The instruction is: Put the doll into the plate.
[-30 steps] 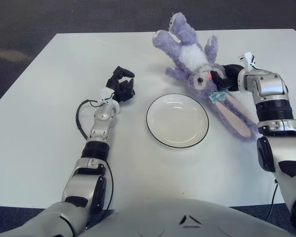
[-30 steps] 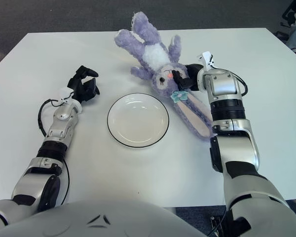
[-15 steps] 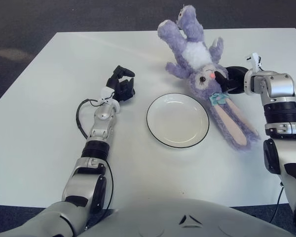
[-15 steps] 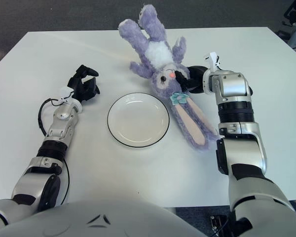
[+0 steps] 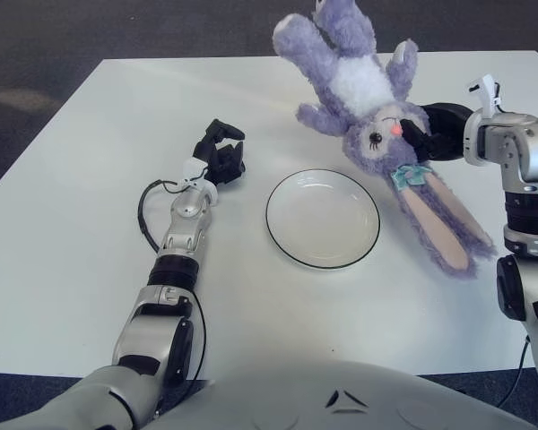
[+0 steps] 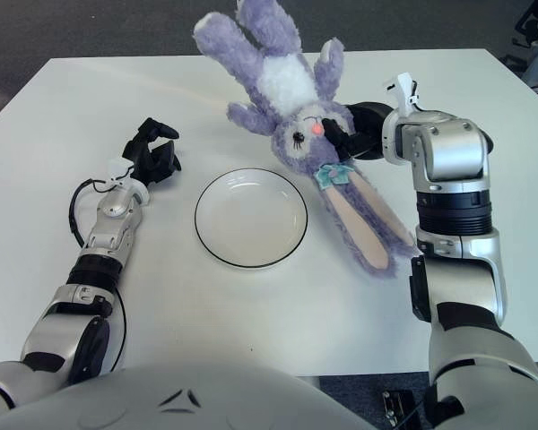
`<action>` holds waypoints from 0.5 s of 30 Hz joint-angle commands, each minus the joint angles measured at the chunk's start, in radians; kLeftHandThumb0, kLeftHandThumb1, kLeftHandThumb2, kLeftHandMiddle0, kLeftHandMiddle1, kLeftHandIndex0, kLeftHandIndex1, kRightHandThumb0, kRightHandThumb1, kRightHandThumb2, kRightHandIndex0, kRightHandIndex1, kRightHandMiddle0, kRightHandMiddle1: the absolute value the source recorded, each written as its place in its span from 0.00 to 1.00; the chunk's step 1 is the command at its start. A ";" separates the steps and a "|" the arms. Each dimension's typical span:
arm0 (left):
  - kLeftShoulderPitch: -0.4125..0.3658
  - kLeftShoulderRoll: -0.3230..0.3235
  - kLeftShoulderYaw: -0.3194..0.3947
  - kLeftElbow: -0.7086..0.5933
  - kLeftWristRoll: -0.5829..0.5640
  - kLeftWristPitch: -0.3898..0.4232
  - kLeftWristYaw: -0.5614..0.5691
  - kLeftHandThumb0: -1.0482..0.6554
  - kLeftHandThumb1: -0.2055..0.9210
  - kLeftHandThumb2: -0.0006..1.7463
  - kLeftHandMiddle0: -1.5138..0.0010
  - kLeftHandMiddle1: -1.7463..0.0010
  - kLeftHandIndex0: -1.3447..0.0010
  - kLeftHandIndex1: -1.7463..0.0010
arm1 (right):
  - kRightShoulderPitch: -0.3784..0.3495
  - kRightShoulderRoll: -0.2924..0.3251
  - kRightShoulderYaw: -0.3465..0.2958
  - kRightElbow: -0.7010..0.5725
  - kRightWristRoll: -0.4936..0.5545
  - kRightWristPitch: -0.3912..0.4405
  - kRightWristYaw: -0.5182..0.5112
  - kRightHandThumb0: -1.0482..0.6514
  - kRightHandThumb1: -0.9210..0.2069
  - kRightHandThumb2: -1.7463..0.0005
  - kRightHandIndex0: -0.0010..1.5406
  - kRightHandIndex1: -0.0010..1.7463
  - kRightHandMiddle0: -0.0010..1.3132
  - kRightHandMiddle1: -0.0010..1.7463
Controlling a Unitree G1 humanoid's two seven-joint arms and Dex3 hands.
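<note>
A purple plush rabbit doll (image 5: 363,90) with a white belly hangs upside down, lifted off the table to the right of the plate. Its long pink-lined ears (image 5: 441,224) trail down toward the tabletop. My right hand (image 5: 433,133) is shut on the doll's head from the right side. The white plate (image 5: 323,218) with a dark rim lies empty at the table's middle. My left hand (image 5: 220,157) shows left of the plate with its fingers curled and nothing in them.
The white table (image 5: 90,197) carries only the plate and the doll. Dark carpet (image 5: 117,27) lies beyond the far edge. A black cable (image 5: 146,210) loops beside my left forearm.
My right hand has raised the doll higher and moved it slightly right. Its feet now reach past the table's far edge and its ears hang more steeply. The left arm has not moved.
</note>
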 commanded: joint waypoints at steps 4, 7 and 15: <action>0.048 -0.005 -0.008 0.059 0.009 0.019 -0.011 0.40 0.82 0.46 0.40 0.00 0.77 0.00 | 0.022 -0.034 -0.055 -0.056 0.064 -0.025 0.017 0.62 0.80 0.11 0.61 0.82 0.47 1.00; 0.046 -0.004 -0.009 0.066 0.011 0.015 -0.012 0.40 0.82 0.46 0.40 0.00 0.77 0.00 | 0.031 -0.039 -0.059 -0.064 0.075 -0.055 0.013 0.62 0.79 0.12 0.62 0.81 0.47 1.00; 0.042 -0.003 -0.010 0.074 0.014 0.010 -0.009 0.40 0.83 0.45 0.40 0.00 0.77 0.00 | 0.046 -0.093 -0.014 -0.072 0.066 -0.177 0.047 0.62 0.78 0.12 0.60 0.83 0.45 1.00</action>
